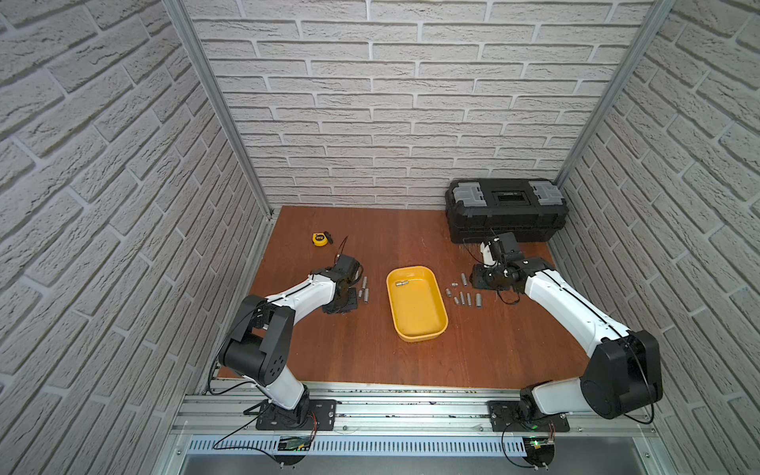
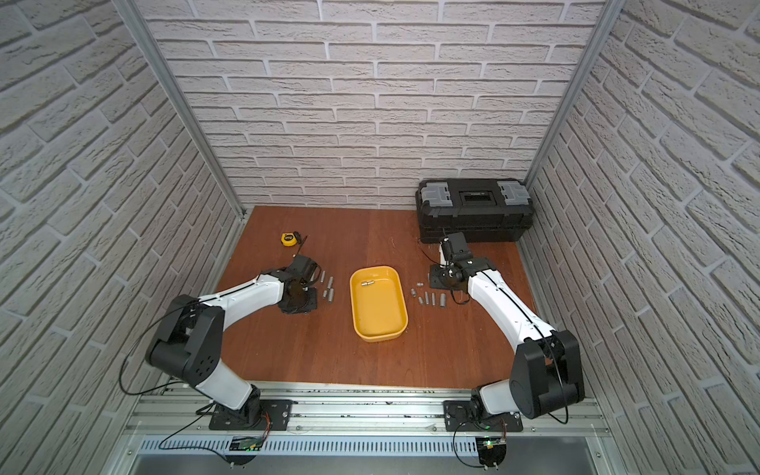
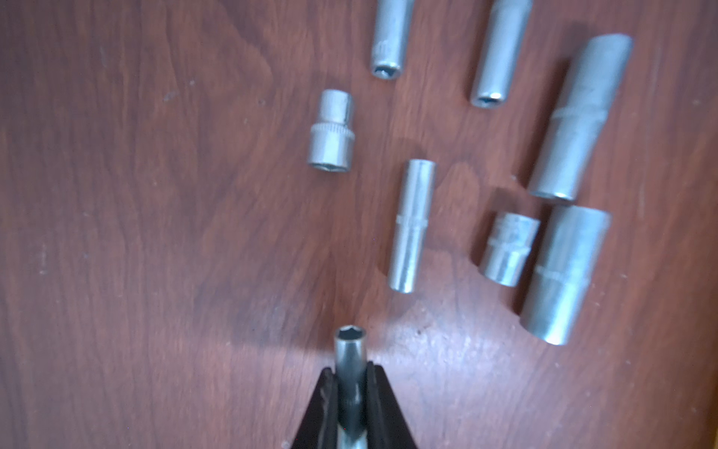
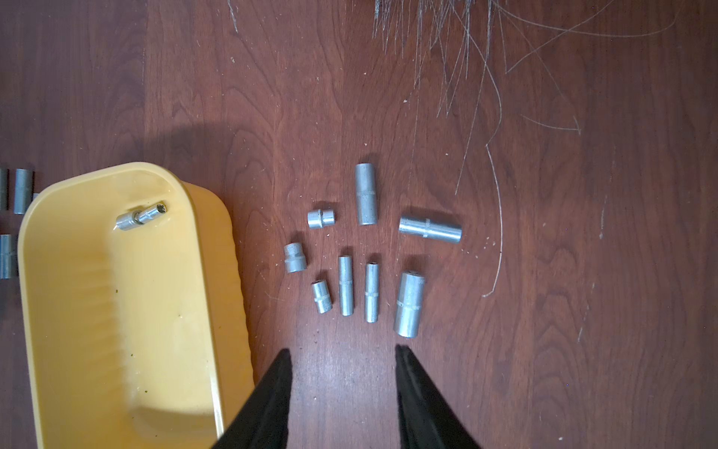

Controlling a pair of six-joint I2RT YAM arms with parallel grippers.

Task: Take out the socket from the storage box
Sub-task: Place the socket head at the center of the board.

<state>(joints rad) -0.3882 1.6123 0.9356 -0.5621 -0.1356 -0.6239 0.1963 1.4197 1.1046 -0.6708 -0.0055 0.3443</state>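
**A:** Start at the left. What has the left claw (image 3: 351, 371) got?

**B:** It is clenched on a slim socket (image 3: 349, 346), gripped lengthwise with the hex mouth poking out past the tips. It is over bare counter (image 1: 370, 357), just beside the loose sockets (image 3: 412, 225) laid out there.

**A:** What's the risk?

**B:** It is round steel between two flat pads. If it is let go before it is down, I'd expect it to roll into that group and scatter it. It hangs low, close to the counter.

**A:** And the storage box (image 1: 415, 312)?

**B:** It is in the middle, between the arms. One socket piece (image 4: 142, 218) lies inside at the far end, close to the wall. I cannot tell whether it is one part or two touching.

**A:** So the job isn't finished.

**B:** Judging by that, no. The piece sits tight to the wall, so a claw coming in could catch the rim, shove the light tub, or pinch only half of the piece.

**A:** What about the right side?

**B:** The right claw (image 4: 342, 348) is released and holds nothing. It hovers away from the box, just short of the other set of sockets (image 4: 345, 285). A careless swing toward the box could sweep those away.
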